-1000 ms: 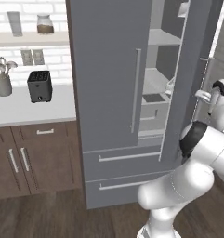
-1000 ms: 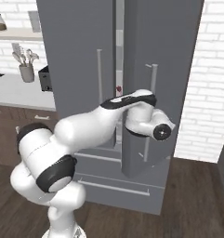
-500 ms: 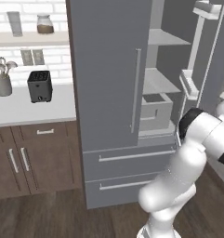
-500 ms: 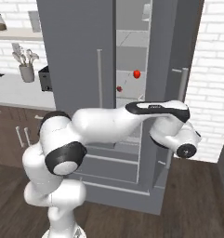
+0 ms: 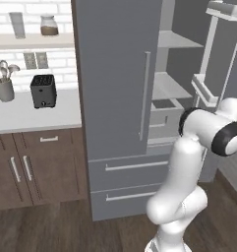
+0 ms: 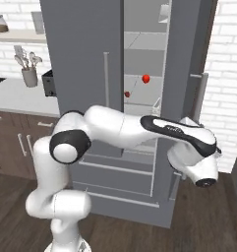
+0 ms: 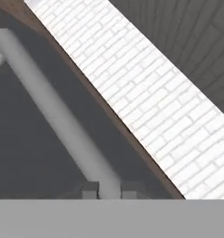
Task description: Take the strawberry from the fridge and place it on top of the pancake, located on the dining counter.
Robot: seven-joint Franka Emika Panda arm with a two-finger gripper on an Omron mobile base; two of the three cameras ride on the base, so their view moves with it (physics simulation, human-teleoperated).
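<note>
The fridge (image 5: 120, 83) fills the centre of the left base view, its left door shut and its right door (image 6: 189, 98) swung wide open, showing pale shelves inside. In the right base view the strawberry (image 6: 146, 78) sits on a shelf in the upper middle of the frame, a small bright red fruit; a second, smaller red spot (image 6: 127, 94) lies just below and to its left (too small to tell what it is).

The white arm reaches across the lower half of the right base view to the open door's silver bar handle (image 7: 57, 111), which in the hand view runs diagonally from upper left to bottom centre. There the gripper (image 7: 106, 190) has a finger tip (image 7: 89, 191) on either side of the bar; whether they actually pinch it, I cannot tell.

At the left of the left base view, a black toaster (image 5: 43, 90) and a grey utensil holder (image 5: 4, 89) stand on the wall countertop (image 5: 36, 115) above brown cabinets (image 5: 31, 167).
</note>
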